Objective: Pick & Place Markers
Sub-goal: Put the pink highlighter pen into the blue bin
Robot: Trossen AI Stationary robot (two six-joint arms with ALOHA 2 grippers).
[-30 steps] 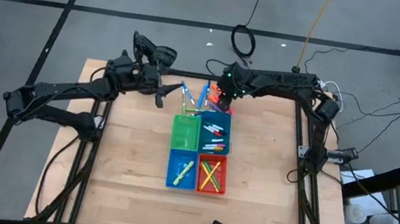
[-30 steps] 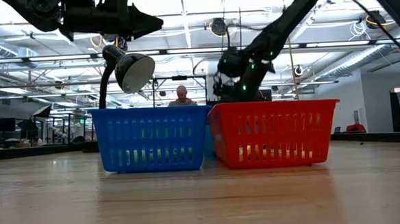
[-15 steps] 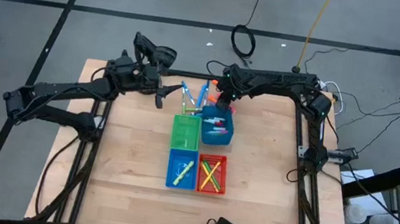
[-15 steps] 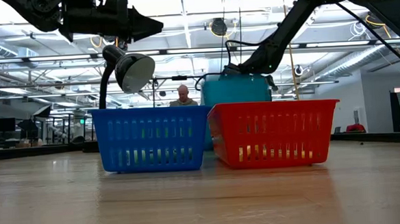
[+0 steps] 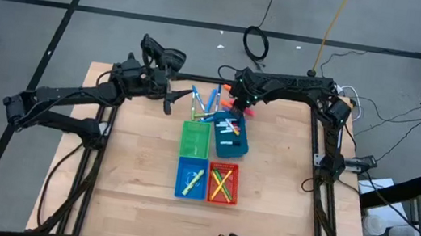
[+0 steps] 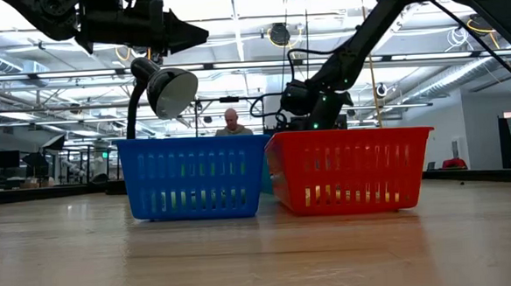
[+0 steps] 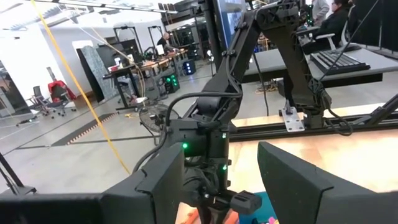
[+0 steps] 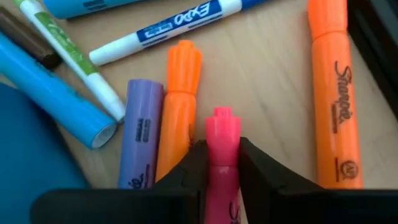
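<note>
Several markers [image 5: 206, 101] lie loose on the table near its far edge, beyond the bins. In the right wrist view an orange one [image 8: 177, 112], a purple one [image 8: 142, 130], a blue one [image 8: 53, 87] and a white one [image 8: 165, 28] rest flat on the wood. My right gripper [image 5: 238, 105] [image 8: 222, 165] points down over them, shut on a pink marker [image 8: 222, 146]. My left gripper [image 5: 168, 100] [image 7: 221, 155] hangs open above the table's far left part, touching nothing. More markers lie in the teal bin [image 5: 232, 134], blue bin [image 5: 190, 176] and red bin [image 5: 223, 182]. My right gripper pinches the pink marker between its two fingers [image 8: 194, 165], just behind the cap end [image 8: 222, 121], which sticks out past them. The fingers come from above and lie across the marker. I cannot tell whether the marker is off the wood.
The teal bin sits askew beside the green bin [image 5: 195, 139], close under my right gripper. In the low view the blue bin [image 6: 194, 177] and red bin [image 6: 349, 169] stand side by side in front. A lamp [image 6: 169, 90] rises behind. A person [image 6: 232, 120] sits far off.
The teal bin, square in the grid a second ago, rose and tipped up under my right gripper half a second ago. It now lies back on the table, turned askew. My right gripper has stayed over the loose markers at the far edge.
</note>
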